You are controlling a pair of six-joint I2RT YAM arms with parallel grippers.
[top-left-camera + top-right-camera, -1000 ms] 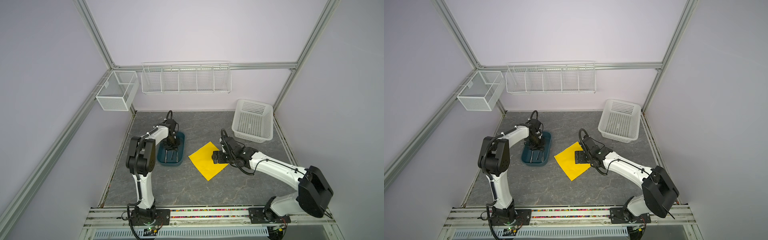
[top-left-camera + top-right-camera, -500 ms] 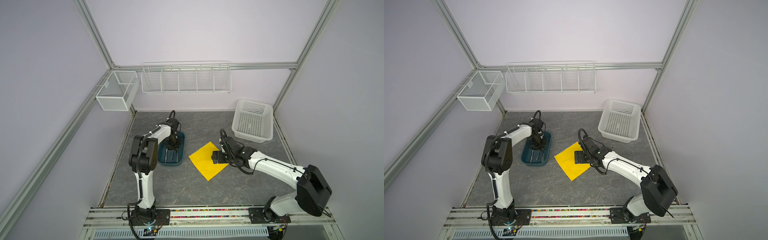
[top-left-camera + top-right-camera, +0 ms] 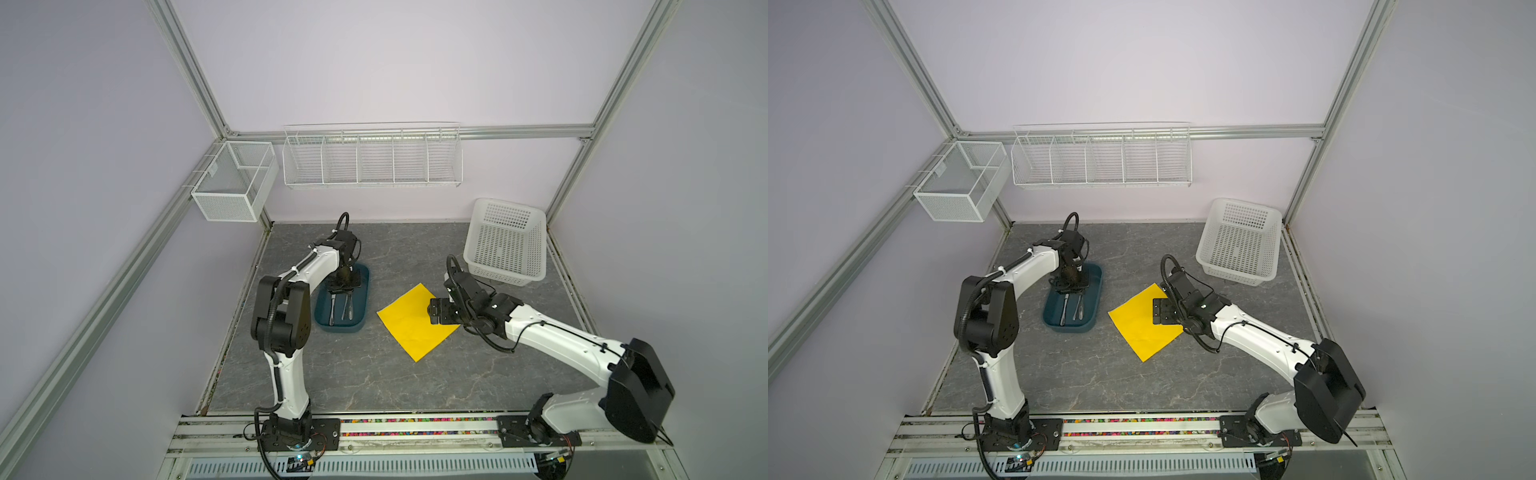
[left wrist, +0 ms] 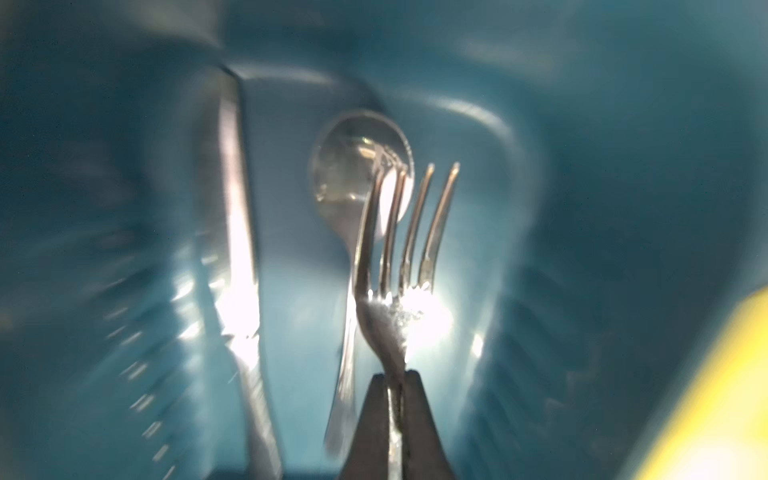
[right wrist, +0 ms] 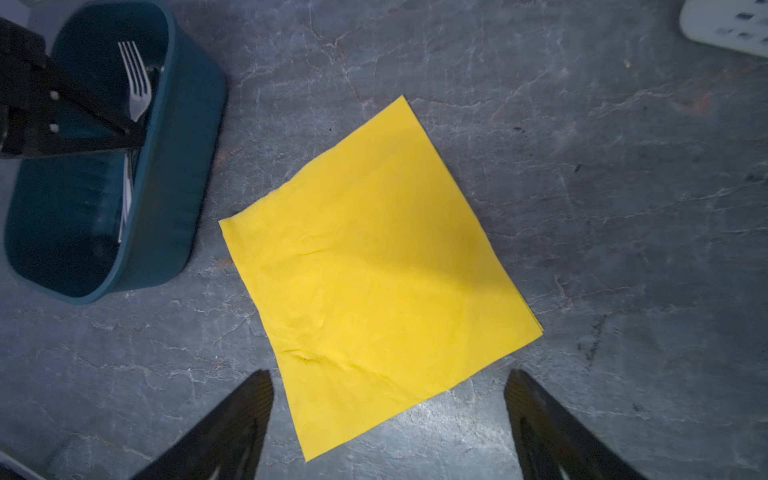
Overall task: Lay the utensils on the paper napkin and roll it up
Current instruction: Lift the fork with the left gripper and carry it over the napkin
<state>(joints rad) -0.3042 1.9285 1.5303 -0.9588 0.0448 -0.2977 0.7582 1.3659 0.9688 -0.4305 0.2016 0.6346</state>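
Pinching the fork (image 4: 411, 232) by its neck in my left gripper (image 4: 395, 374) inside the teal tub (image 5: 174, 166), with the knife (image 4: 237, 232) and spoon (image 4: 353, 174) lying on its floor, I hold my right gripper (image 5: 388, 374) spread wide over the yellow paper napkin (image 5: 374, 270), flat on the table (image 5: 582, 166) beside the tub.

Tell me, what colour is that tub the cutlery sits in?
Dark teal, plain, with no pattern. The tub shows best in the right wrist view.
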